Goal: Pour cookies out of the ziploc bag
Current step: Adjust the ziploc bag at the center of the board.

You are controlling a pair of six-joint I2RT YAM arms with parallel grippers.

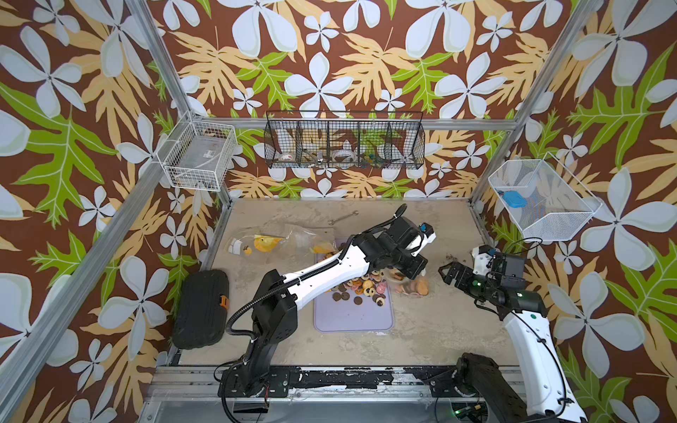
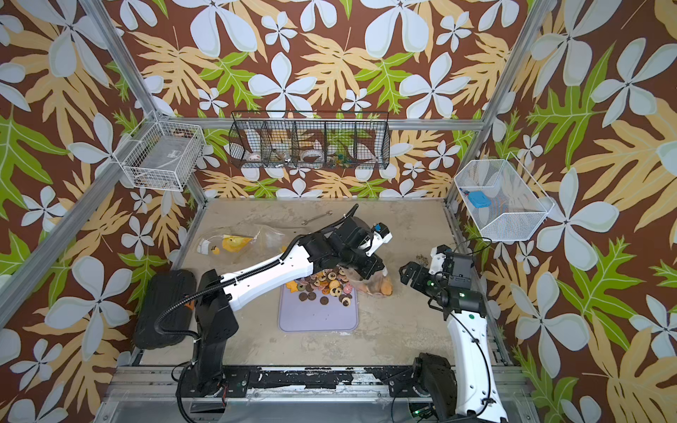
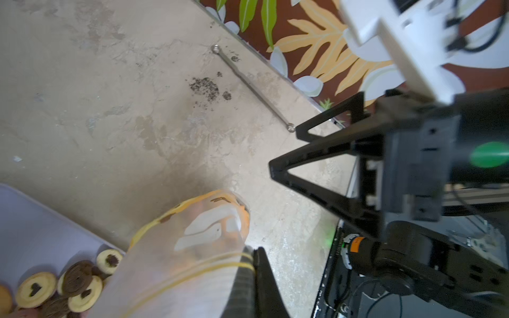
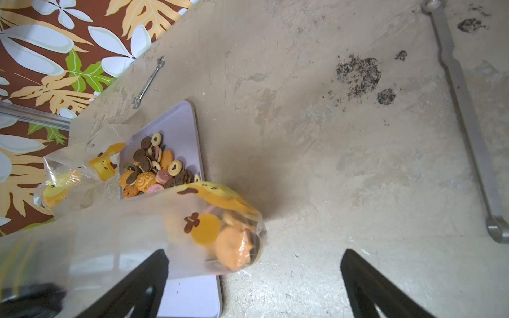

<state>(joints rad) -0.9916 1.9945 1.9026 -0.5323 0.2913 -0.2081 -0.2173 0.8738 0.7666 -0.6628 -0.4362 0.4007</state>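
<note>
We are pinching the ziploc bag in our left hand at the lavender tray's edge. Most cookies are lying heaped on the tray, and a few are sitting inside the bag. Our right hand is hovering spread wide near it, holding nothing.

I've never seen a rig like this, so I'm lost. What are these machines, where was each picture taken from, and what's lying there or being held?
These are two robot arms, each ending in a two-fingered gripper. Two pictures look down from two overhead cameras; two come from cameras on the arms' wrists. The left gripper is shut on a clear ziploc bag. Most cookies lie piled on the lavender tray; some are inside the bag. The right gripper is open, empty, beside the bag. A wrench, a second bag and a black case also lie on the table.
</note>
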